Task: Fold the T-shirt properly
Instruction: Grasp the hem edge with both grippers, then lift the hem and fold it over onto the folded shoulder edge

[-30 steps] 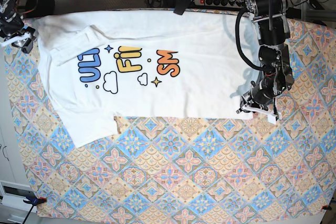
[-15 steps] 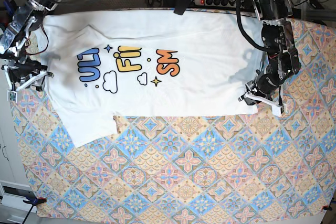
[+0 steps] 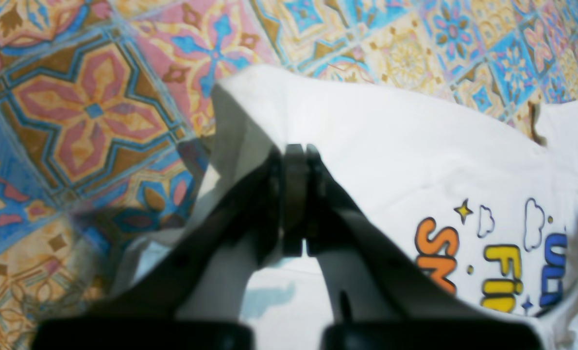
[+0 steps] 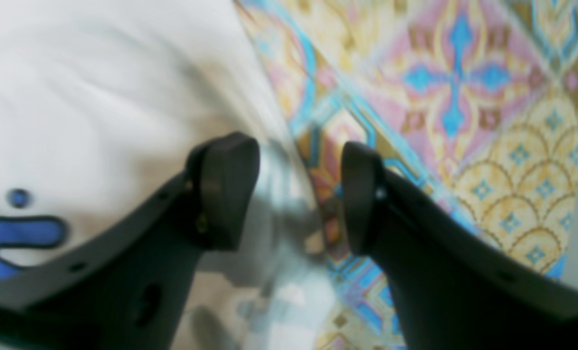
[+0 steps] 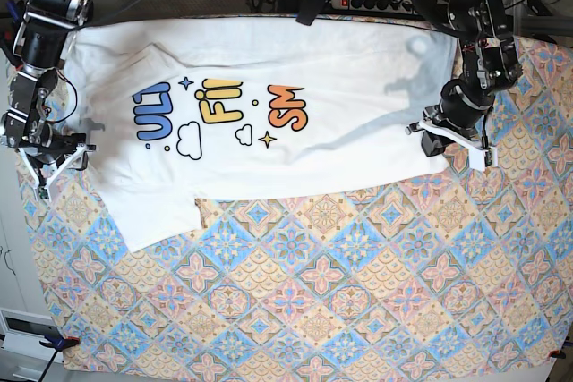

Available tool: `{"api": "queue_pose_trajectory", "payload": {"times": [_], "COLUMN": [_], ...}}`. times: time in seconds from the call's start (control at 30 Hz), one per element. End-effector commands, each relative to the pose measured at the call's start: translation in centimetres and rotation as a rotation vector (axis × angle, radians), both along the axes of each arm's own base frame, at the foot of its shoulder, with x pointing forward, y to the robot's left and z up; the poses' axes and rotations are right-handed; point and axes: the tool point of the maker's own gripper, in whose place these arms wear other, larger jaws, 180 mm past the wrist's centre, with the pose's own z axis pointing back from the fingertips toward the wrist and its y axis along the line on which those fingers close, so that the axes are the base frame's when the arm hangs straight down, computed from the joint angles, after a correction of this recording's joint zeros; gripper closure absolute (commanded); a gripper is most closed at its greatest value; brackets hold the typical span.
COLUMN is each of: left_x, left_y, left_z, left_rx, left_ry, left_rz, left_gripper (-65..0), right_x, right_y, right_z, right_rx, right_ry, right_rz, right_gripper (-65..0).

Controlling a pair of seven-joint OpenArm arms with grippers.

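Folding well means the left end effector (image 3: 295, 204), pinched shut on the T-shirt (image 5: 269, 140) hem, lifts evenly while the right end effector (image 4: 298, 189), gaping empty, grips the sleeve edge.

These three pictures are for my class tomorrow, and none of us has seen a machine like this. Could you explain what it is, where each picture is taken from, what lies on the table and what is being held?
It is a robot with two arms, each ending in a two-fingered gripper. One picture looks down from above on the whole table; the other two come from small cameras mounted on the arms' wrists, so the dark fingers fill the foreground.

On the patterned tablecloth lies a white T-shirt, partly folded, with its far side turned over part of the coloured print.

The left gripper, on the right side of the overhead picture, is shut and pinches the shirt's hem edge, lifting that edge slightly. The right gripper is open and holds nothing; it hangs over the shirt's other edge, beside a sleeve.
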Motion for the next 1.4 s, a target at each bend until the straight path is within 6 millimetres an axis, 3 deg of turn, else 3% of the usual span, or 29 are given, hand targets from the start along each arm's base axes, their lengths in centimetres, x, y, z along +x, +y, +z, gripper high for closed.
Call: {"api": "queue_pose_trajectory", "payload": {"times": [0.0,0.23,0.37,0.6,0.9,1.13,1.37], "left_x": [0.6,-0.6,-1.2,-1.8,-2.4,-2.4,-2.4], "left_y": [0.1,-0.3,-0.8,-0.9,-1.0,-1.0,-1.0], "left_z": [1.6,1.8,1.6,1.2,0.9,1.0,1.0], "left_rx": [0.012,0.003,-0.043,-0.054,-0.072,-0.073,-0.073], "left_ry": [-0.054,-0.051,-0.044,-0.030,-0.019,-0.020,-0.021], "left_rz": [-0.006,-0.016,-0.015,-0.013,-0.010,-0.010,-0.011], "left_gripper": [0.0,0.0,0.0,0.0,0.0,0.0,0.0], "right_x": [3.3,3.2,5.6,5.5,5.3,5.4,4.7], "right_y": [-0.1,-0.8,-0.2,0.5,0.5,2.3,2.4], "right_z": [2.6,0.6,1.6,0.0,-0.2,0.1,-0.4], "right_rx": [0.008,0.040,0.034,0.051,0.051,0.112,0.118], "right_ry": [-0.104,-0.101,-0.125,-0.109,-0.109,-0.124,-0.131], "right_rz": [0.013,-0.016,0.020,0.031,0.031,0.115,0.118], "right_gripper": [-31.6,-35.2,-35.2,-35.2,-34.6,-19.0,-5.3]}}
